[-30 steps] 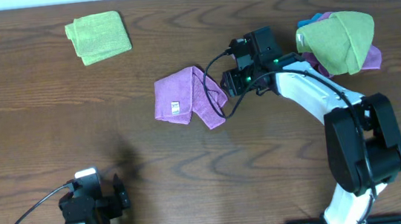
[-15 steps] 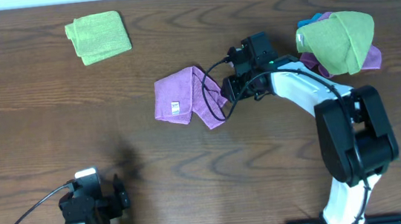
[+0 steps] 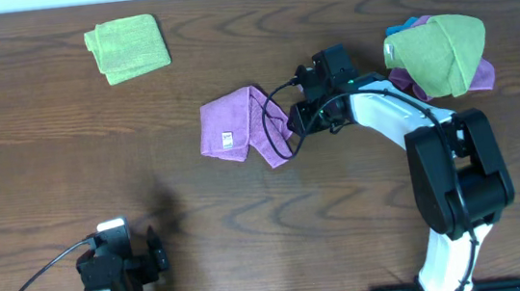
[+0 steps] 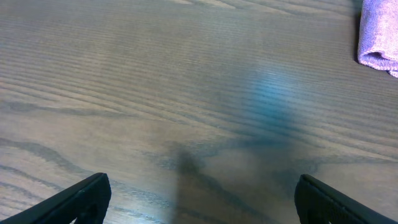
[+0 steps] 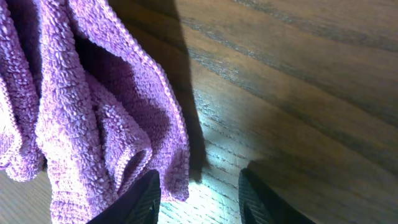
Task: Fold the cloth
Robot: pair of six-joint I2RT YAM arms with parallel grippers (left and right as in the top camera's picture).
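Note:
The lilac-purple cloth (image 3: 243, 126) lies partly folded and rumpled mid-table, with a small white label near its front-left edge. Its right side fills the left of the right wrist view (image 5: 87, 106). My right gripper (image 3: 294, 121) is open at the cloth's right edge; in the right wrist view (image 5: 202, 196) one finger rests over the cloth's hem and the other over bare wood. My left gripper (image 4: 199, 199) is open and empty over bare wood at the front left (image 3: 115, 262); a corner of the cloth shows at the top right of its view (image 4: 379, 37).
A folded lime-green towel (image 3: 128, 48) lies at the back left. A bunch of green, purple and blue cloths (image 3: 439, 54) sits at the back right, beside my right arm. The table is dark wood.
My right gripper has moved down toward the cloth's right edge. The cloth and the left arm have not moved.

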